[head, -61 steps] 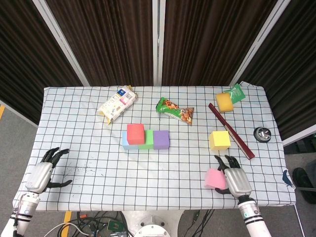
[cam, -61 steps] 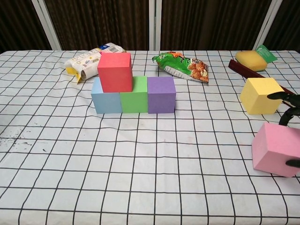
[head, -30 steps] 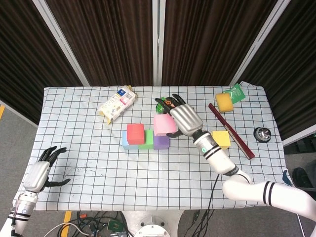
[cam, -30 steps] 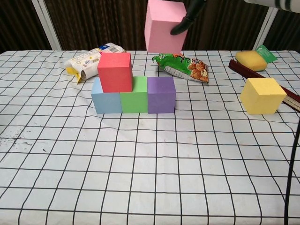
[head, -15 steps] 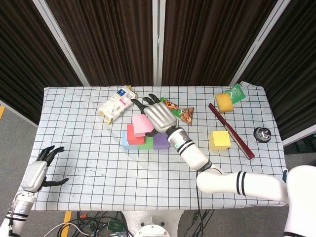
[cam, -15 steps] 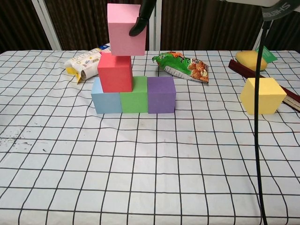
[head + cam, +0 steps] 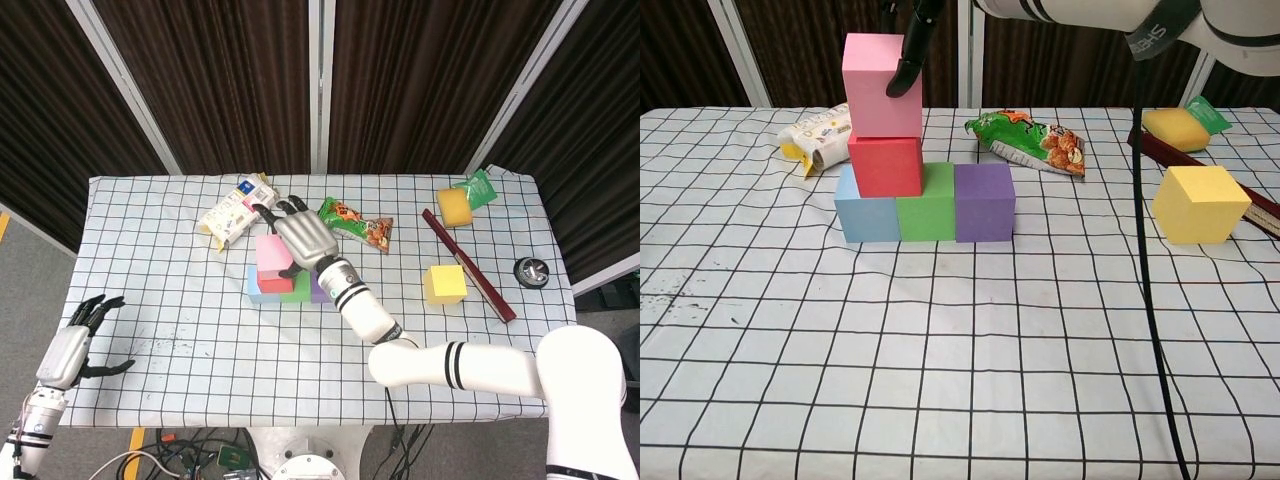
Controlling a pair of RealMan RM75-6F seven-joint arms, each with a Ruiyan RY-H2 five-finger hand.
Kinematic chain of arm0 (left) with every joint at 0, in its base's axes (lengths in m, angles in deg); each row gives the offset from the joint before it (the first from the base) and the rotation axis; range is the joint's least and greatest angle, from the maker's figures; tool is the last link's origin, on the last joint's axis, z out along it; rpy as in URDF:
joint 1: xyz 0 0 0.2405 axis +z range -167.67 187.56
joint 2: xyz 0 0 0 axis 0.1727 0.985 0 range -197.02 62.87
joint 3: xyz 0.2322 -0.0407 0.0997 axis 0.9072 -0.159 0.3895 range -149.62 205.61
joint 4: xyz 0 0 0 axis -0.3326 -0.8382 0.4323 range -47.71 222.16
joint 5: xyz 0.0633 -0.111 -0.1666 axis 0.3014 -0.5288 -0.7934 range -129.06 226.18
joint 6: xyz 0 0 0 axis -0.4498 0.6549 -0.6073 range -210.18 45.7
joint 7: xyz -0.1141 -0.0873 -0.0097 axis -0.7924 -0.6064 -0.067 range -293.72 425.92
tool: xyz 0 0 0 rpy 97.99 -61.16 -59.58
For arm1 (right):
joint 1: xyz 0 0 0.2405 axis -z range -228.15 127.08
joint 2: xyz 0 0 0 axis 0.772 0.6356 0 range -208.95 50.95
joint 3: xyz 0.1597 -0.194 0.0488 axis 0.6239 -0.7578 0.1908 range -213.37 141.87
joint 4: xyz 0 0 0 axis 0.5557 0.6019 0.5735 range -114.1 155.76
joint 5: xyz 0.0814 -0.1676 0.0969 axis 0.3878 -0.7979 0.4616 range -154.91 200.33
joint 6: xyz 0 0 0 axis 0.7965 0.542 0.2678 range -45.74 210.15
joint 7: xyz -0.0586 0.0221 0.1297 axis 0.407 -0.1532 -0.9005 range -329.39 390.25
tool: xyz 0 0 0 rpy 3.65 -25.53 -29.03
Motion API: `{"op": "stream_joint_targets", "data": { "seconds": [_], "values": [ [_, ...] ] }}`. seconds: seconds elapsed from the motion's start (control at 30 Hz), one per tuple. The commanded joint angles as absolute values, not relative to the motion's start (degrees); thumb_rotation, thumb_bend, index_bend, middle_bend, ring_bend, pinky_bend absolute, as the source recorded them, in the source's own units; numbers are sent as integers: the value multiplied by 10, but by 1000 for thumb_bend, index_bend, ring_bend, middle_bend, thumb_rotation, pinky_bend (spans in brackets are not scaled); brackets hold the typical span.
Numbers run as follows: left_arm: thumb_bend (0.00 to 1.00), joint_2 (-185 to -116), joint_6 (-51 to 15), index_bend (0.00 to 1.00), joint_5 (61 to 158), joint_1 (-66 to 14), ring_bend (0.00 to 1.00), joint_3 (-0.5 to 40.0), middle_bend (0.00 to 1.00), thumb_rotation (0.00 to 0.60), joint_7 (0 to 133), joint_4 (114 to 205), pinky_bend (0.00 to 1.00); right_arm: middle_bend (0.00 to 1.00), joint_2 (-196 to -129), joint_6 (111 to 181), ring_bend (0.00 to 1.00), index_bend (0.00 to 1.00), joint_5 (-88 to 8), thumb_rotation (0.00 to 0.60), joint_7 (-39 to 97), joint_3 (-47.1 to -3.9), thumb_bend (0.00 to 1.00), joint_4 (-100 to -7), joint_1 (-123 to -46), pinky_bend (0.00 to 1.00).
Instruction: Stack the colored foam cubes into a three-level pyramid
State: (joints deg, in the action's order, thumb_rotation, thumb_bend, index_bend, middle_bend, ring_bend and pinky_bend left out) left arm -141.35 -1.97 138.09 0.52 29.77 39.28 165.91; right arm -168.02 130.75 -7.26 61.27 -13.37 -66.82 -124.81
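While my right hand (image 7: 298, 238) gripped the pink cube (image 7: 881, 84) resting on the red cube (image 7: 886, 165), I judged squaring its edges before letting go best; my left hand (image 7: 68, 349) hung spread, holding nothing.

Top cube (image 7: 881, 85) on second-level cube (image 7: 885, 166)

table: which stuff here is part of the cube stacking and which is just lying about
Job: pink cube, red cube, blue cube, green cube, purple cube, yellow cube.

Lying about: snack bag, white packet, sponge, dark red stick.
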Motion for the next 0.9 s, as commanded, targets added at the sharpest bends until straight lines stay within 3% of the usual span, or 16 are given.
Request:
{"op": "stream_joint_targets", "data": {
  "seconds": [0.03,0.6,0.9],
  "values": [
    [0,-1413,-19,112,1381,6,28,297,159,600,390,1657,11,463,-1684,1308,101,0,-68,600,609,-134,111,-663,-1253,0],
    [0,-1413,-18,112,1381,7,27,296,159,600,382,1654,11,236,-1681,1314,15,0,-63,600,587,-142,44,-662,-1263,0],
    [0,-1411,-16,112,1381,9,27,296,159,600,378,1654,11,196,-1639,1343,0,0,-96,600,551,-153,2,-695,-1217,0]
  ]
}}
